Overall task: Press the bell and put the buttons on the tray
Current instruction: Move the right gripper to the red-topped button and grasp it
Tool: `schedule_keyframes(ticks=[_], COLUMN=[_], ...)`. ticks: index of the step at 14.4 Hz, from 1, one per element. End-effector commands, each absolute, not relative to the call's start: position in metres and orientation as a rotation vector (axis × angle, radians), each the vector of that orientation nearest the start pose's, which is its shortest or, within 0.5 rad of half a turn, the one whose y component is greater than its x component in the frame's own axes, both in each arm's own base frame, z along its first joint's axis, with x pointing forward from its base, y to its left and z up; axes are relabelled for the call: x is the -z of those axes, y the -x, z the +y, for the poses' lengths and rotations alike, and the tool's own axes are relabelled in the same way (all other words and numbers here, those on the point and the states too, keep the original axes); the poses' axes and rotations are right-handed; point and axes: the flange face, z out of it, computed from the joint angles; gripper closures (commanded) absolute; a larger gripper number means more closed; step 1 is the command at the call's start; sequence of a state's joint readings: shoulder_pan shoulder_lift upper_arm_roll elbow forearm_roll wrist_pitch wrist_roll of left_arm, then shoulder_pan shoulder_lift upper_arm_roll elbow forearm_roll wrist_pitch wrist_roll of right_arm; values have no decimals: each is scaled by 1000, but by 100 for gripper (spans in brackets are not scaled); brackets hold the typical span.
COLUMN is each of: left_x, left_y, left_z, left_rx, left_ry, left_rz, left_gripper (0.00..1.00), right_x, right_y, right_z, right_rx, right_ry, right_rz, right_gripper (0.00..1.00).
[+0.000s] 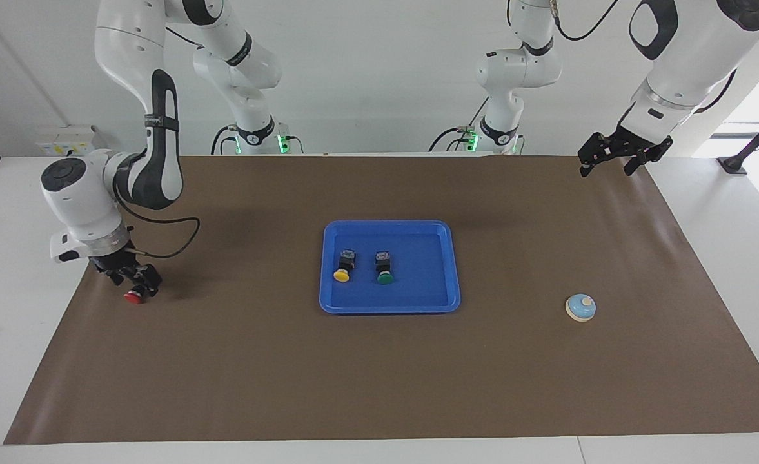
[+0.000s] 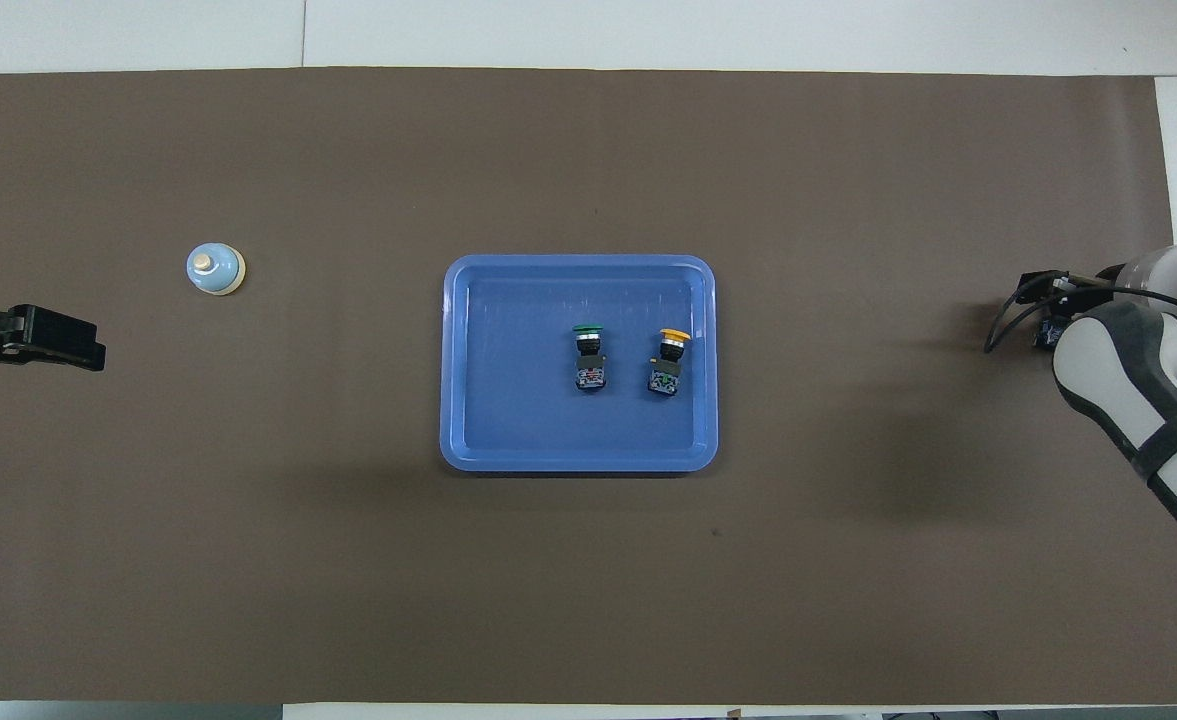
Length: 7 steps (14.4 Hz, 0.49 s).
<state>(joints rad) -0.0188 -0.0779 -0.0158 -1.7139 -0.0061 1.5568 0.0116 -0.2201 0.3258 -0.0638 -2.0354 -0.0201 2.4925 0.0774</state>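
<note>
The red button [image 1: 135, 297] lies on the brown mat at the right arm's end of the table. My right gripper [image 1: 135, 281] is down on it, open, with a finger on either side of its dark body. In the overhead view the right arm's wrist covers most of that button. The yellow button [image 1: 342, 265] [image 2: 670, 358] and the green button [image 1: 384, 267] [image 2: 588, 355] lie side by side in the blue tray [image 1: 424, 283] [image 2: 518, 400] at mid-table. The bell [image 1: 580, 307] [image 2: 215, 269] stands alone toward the left arm's end. My left gripper [image 1: 608, 169] [image 2: 88, 348] waits open in the air over the middle of the mat's edge at that end.
A brown mat [image 1: 379, 386] covers nearly the whole table, with white table edge showing around it. A black cable [image 1: 173, 238] loops from the right arm's wrist above the mat.
</note>
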Motion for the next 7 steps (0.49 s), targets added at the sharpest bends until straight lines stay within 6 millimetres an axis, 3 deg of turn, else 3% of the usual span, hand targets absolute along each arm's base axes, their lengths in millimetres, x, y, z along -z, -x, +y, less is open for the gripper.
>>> schedule_keyframes(ticks=[1,3,4,5,7], left_x=[-604,-604,-604,-604,-604], left_y=[-522,-522,-522,-522,-522], left_z=[-18,-18,-18,-18,-18], left_rx=[-126,-126,-126,-126,-126], left_ry=[3150,3150,3150,3150,3150], left_rz=[55,55,55,55,55], left_gripper=[0,0,0,0,0], right_x=[-294,-287,-286,-286,-286], right_y=[-579,-572,-570,-569,-569], right_z=[-171,-169,-168,-168,-167], right_rx=[204,173,165,156,148], right_ry=[3132,3130,3131,3131,3139], right_rz=[532,532,527,525,488], right_gripper=[0,1,7,22,81])
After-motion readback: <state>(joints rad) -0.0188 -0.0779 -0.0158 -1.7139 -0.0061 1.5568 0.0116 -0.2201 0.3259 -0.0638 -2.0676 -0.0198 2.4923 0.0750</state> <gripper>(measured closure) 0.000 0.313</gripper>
